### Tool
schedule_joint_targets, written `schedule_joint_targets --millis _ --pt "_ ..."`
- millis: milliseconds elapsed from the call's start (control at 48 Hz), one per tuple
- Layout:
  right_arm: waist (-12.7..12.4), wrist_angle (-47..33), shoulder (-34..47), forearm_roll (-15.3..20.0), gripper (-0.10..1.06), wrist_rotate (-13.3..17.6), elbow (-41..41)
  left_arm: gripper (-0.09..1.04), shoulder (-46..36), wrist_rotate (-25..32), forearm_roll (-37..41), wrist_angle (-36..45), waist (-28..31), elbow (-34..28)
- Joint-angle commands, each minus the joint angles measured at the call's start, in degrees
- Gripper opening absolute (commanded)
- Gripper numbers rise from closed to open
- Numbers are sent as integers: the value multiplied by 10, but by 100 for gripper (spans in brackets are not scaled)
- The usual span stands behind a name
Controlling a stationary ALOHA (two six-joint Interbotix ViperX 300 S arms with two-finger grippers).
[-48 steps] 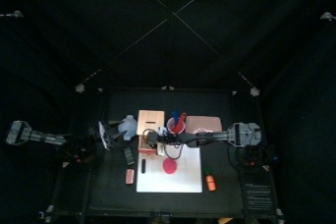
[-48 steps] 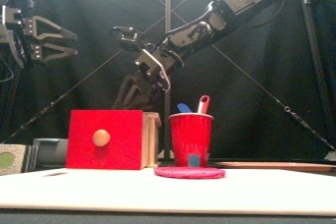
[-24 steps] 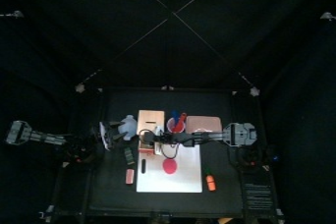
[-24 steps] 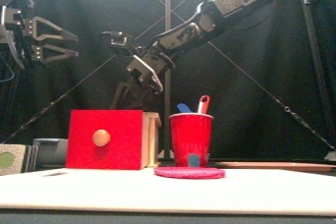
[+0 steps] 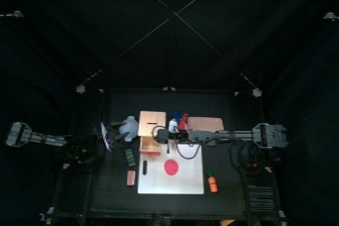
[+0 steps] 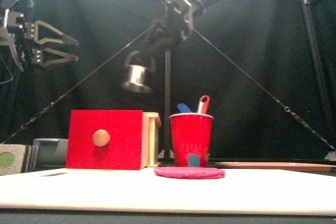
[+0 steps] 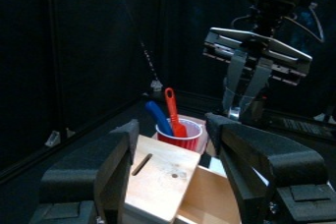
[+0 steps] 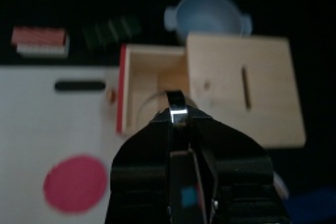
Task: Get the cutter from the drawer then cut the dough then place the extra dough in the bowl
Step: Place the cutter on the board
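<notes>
The round metal cutter point(image 6: 136, 77) hangs by its wire handle point(image 8: 175, 107) from my right gripper point(image 6: 175, 17), which is shut on the handle high above the wooden box point(image 6: 108, 140). The box point(image 5: 153, 125) has its red-fronted drawer point(image 8: 141, 87) pulled open. A flat red dough disc point(image 5: 173, 170) lies on the white cutting board point(image 5: 196, 163), in front of the box. The blue-grey bowl point(image 8: 210, 13) stands left of the box. My left gripper point(image 6: 50, 43) hovers open, up at the left over the bowl.
A red cup point(image 6: 191, 140) holding a blue and a red toy knife stands right of the box. An orange toy point(image 5: 212, 183) lies just beyond the board's right edge. Small toy foods point(image 8: 41, 37) sit left of the board.
My right gripper has risen from just above the box, and the cutter now swings free well above it. The left arm has stayed put.
</notes>
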Motion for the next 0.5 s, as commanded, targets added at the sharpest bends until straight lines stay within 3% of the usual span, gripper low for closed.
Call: schedule_joint_targets --millis 21,104,229,354,500 --pt "28 -22 -58 4 45 33 69 91 6 2 1 36 29 -41" --pt "42 -42 -82 -7 45 86 132 91 17 3 4 70 62 -70" --pt "57 -50 -86 -38 45 143 186 91 39 1 27 127 111 -122" --pt "58 -51 -85 -94 46 191 209 90 72 -3 30 200 149 -178" --pt "60 -51 -83 -127 55 250 215 90 122 -1 31 251 168 -221"
